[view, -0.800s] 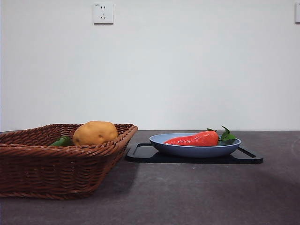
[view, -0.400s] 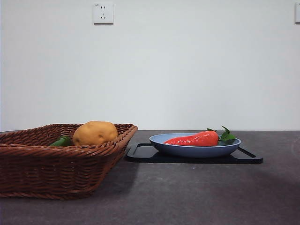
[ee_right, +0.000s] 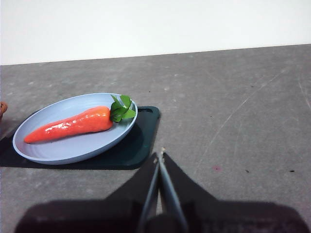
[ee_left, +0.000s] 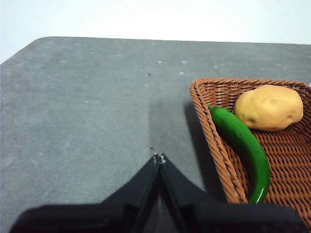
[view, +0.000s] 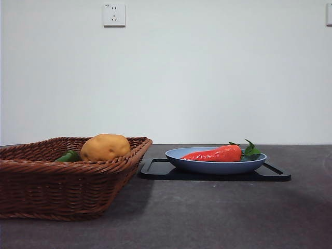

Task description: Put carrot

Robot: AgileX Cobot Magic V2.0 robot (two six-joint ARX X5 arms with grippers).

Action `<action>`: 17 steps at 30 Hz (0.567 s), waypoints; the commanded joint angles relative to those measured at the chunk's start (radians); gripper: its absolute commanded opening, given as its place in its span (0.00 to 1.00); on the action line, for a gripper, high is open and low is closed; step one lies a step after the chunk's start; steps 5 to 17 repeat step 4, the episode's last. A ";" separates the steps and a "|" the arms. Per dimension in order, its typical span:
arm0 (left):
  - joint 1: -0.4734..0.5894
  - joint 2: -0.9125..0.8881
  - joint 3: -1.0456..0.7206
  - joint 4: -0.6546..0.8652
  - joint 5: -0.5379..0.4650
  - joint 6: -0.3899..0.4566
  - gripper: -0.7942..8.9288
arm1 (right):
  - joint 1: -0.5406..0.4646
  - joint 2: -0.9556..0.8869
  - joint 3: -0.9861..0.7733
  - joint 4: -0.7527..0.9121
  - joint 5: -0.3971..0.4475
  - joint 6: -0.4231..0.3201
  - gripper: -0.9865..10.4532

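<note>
Carrot (view: 213,154) lies on its side in a blue plate (view: 215,166), leaves at the thick end, tip toward the basket. Plate sits on a black tray (view: 277,173) on the grey surface (view: 207,218).

Right hand (ee_right: 160,154) hangs over bare surface, jaws pressed together, holding nothing. Carrot (ee_right: 70,125) is apart from it, off to one side and a bit ahead; the tray corner (ee_right: 146,141) is near the fingertips, no contact with plate (ee_right: 73,148) or carrot.

Left hand (ee_left: 159,158) is also pinched closed and empty, over bare surface just beside the wicker basket (ee_left: 214,145). Basket holds a potato (ee_left: 268,107) and a green pepper (ee_left: 243,145), the two touching. No carrot in the left wrist view.

Front view: basket (view: 62,187) left of the tray, potato (view: 105,147) and a bit of pepper (view: 67,156) showing above the rim. Neither arm shows there.
</note>
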 commanded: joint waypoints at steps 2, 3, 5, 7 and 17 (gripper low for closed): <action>0.001 -0.003 -0.010 0.006 -0.002 -0.007 0.09 | 0.000 -0.002 -0.004 0.010 0.002 0.010 0.10; 0.001 -0.003 -0.010 0.006 -0.002 -0.007 0.09 | 0.000 -0.002 -0.004 0.010 0.002 0.010 0.10; 0.001 -0.003 -0.010 0.006 -0.002 -0.007 0.09 | 0.000 -0.002 -0.004 0.010 0.002 0.010 0.10; 0.001 -0.003 -0.010 0.006 -0.002 -0.007 0.09 | 0.000 -0.002 -0.004 0.010 0.002 0.010 0.10; 0.001 -0.003 -0.010 0.006 -0.002 -0.007 0.09 | 0.000 -0.002 -0.004 0.010 0.002 0.010 0.10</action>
